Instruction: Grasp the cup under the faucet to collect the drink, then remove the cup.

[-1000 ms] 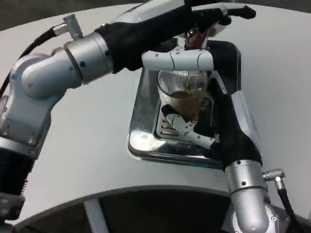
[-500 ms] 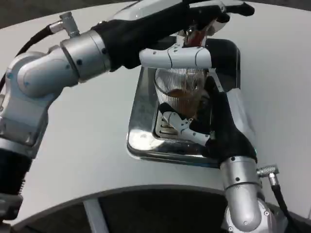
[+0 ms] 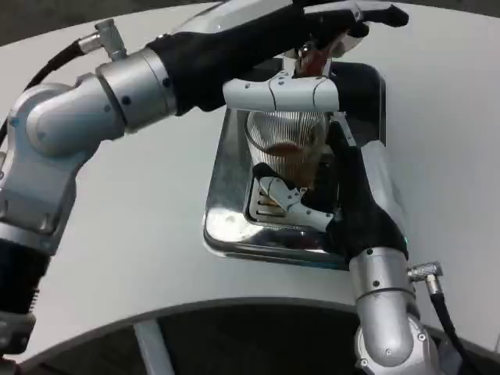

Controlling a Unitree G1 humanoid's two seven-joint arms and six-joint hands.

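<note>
Right hand (image 3: pixel 301 205) wraps its fingers round the ribbed cup (image 3: pixel 285 148), brown drink inside, over the steel drip tray (image 3: pixel 226 223). Left hand (image 3: pixel 301 86) reaches far to the faucet (image 3: pixel 312 58); its grip I cannot tell. Filling looks underway. Next: draw the cup clear, kept level.

Two brushed-silver cylindrical forearms are seen, each dressed in a black sleeve toward the wrist. The white-backed left hand (image 3: pixel 285 92) and the white-and-black right hand (image 3: pixel 295 205) are built of jointed plastic segments. Silver connectors with black cables are fitted beside each forearm.
</note>
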